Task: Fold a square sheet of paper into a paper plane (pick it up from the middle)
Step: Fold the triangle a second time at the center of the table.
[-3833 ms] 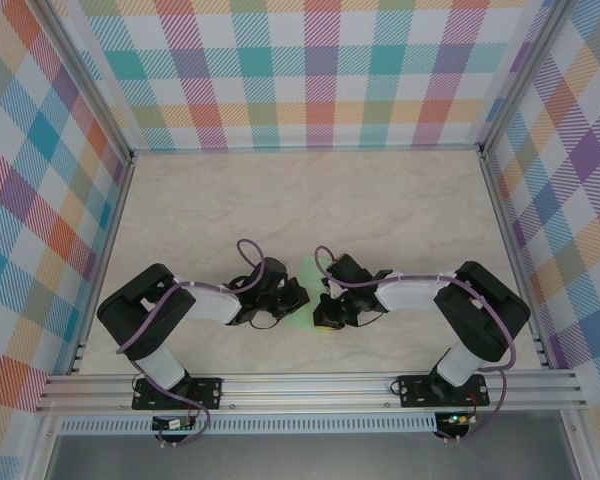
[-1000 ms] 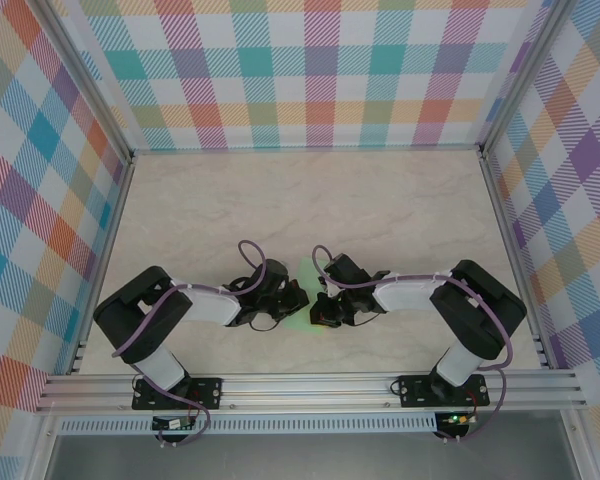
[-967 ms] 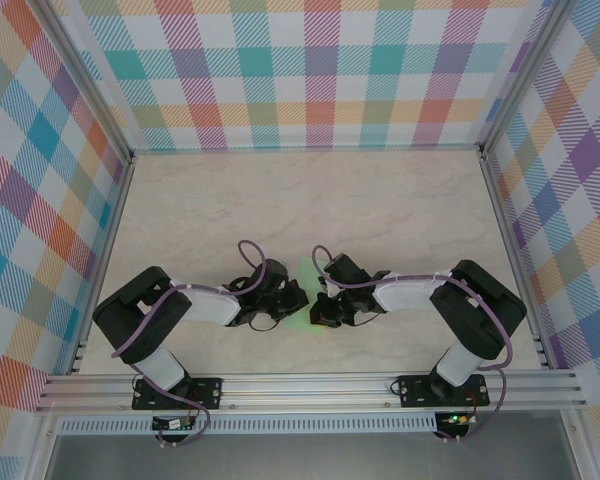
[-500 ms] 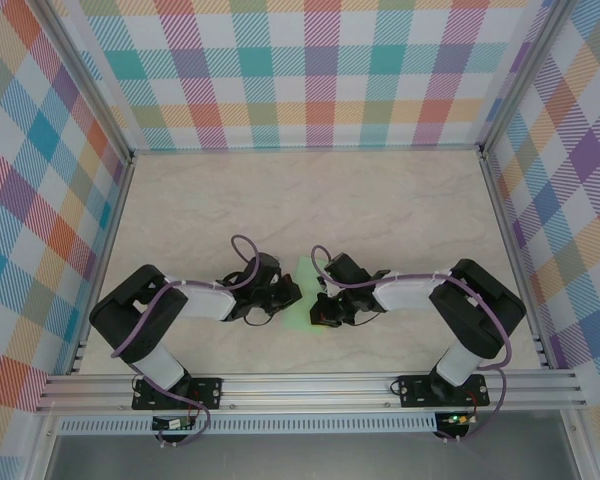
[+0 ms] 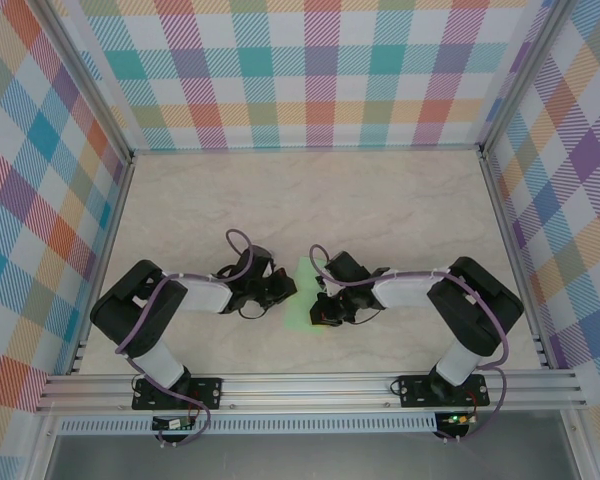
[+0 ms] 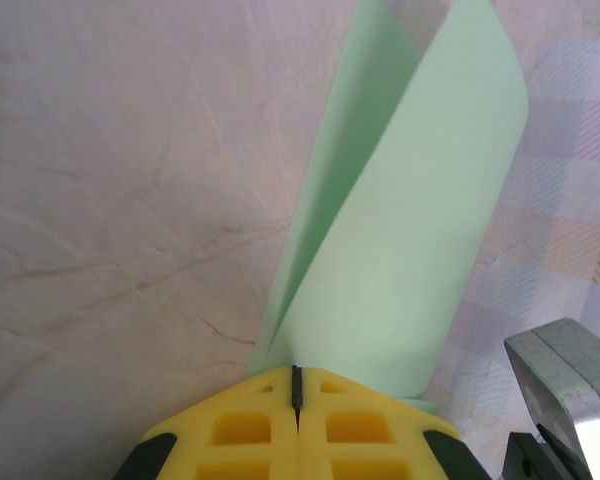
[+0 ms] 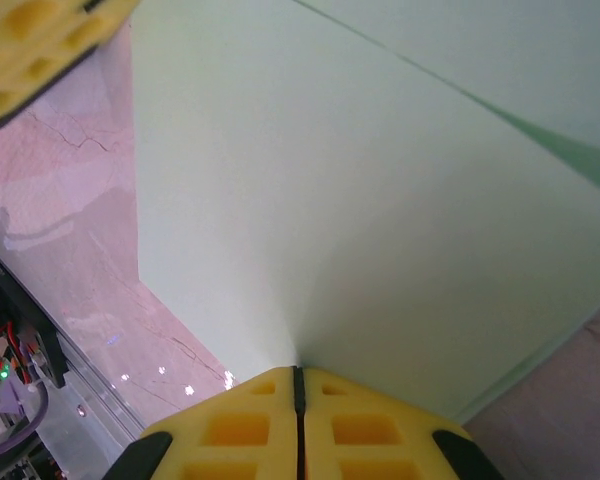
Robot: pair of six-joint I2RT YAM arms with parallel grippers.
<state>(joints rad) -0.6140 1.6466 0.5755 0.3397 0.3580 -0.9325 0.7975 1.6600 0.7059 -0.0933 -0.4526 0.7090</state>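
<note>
Because the thin pale mint-green square sheet of paper [image 5: 302, 298] is too limp to hold a shape by itself, I grip it with my right pincer. My left pincer [image 6: 296, 385] has its yellow pads [image 6: 245, 430] pressed together with nothing between them. My right pincer [image 7: 298, 384] is pinched shut on part of the sheet.

Ahead of the left pincer the paper rises as two layers that meet at my fingertips and open apart farther out, a loose fold rather than a flattened crease. Ahead of the right pincer the sheet spreads wide and smooth. A straight darker line crosses its far right part, a crease or a layer's edge, I cannot tell which.

From above, the two pincers face each other with the green paper between them, over the cream marbled table [image 5: 310, 200]; whether the sheet touches it I cannot tell.

I judge this one-point hold is meant to align the layers while a fold is set. The paper plane is not formed yet. The next move likely calls for pressing the doubled paper flat without letting either layer slip.
</note>
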